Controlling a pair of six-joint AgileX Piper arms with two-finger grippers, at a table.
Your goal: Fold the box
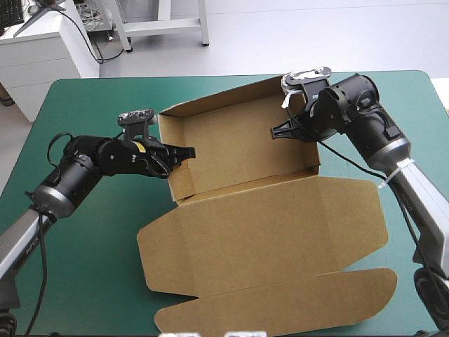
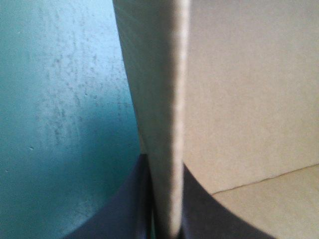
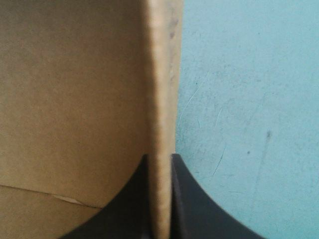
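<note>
No words, numbers or signs can be read in any of the pictures. In the high view, left of the middle of the frame, there is a small yellow sticker [image 1: 143, 147] on the left arm [image 1: 84, 168]. It is too small to read. The box [image 1: 266, 232] shows only plain brown board in all three views.

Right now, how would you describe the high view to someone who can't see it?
A brown box is held up above a teal-green table: an open tray with raised walls, its lid open toward the near edge. The left hand pinches the tray's left wall and the right hand its right wall.
</note>
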